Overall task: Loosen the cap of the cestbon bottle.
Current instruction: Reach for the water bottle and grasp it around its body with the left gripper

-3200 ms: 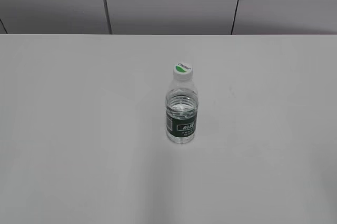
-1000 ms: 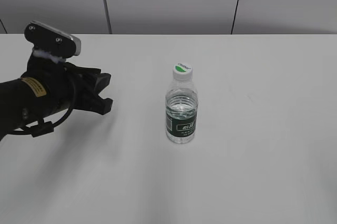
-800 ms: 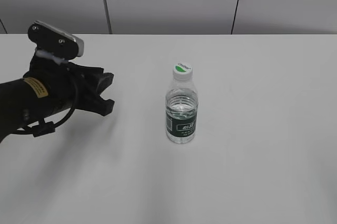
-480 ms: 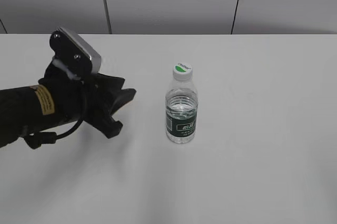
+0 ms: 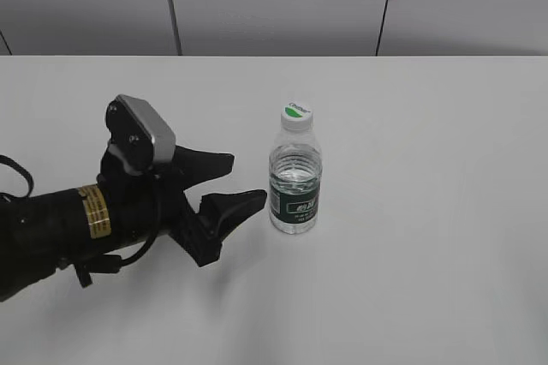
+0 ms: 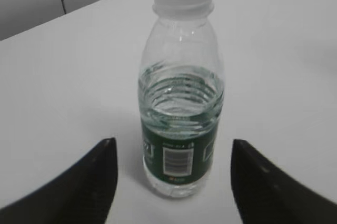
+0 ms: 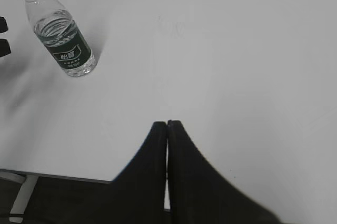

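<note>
The left gripper [image 5: 241,179] has its jaws spread wide, holding nothing; its two black fingers [image 6: 89,179] point at the bottle [image 5: 295,181] from the left, wider apart than the bottle's body and not touching it. In the left wrist view the bottle stands between the two fingertips, a little beyond them. The right gripper [image 7: 168,125] has its jaws pressed together, empty, hanging near the front edge of the table [image 7: 253,50], well apart from the bottle. The bottle stands upright near the middle of the white table, its white cap [image 5: 297,115] on top. Bare tabletop lies open all around it.
</note>
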Available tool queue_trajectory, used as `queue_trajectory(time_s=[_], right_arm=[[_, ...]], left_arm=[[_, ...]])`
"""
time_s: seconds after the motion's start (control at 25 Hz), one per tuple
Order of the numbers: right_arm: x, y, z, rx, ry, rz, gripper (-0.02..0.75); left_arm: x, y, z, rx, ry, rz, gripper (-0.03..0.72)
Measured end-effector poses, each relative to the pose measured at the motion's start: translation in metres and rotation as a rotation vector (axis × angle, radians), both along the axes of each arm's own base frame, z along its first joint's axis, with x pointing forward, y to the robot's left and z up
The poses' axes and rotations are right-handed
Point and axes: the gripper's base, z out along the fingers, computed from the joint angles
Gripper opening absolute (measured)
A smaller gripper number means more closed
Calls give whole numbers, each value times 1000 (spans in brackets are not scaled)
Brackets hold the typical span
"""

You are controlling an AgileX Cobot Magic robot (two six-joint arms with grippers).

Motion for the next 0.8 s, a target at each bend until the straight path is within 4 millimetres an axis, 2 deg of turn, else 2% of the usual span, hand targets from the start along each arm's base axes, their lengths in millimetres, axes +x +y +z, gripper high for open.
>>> queue_trajectory(time_s=[0.12, 0.32, 0.8], right_arm=[[0, 0, 0, 0, 0, 0, 3], [0, 0, 0, 0, 0, 0, 3], [0, 0, 0, 0, 0, 0, 3]], left_arm=[[0, -3, -11, -62, 14, -12, 578], [0, -9, -27, -72, 45, -30, 588], [20, -35, -35, -112, 11, -69, 590]])
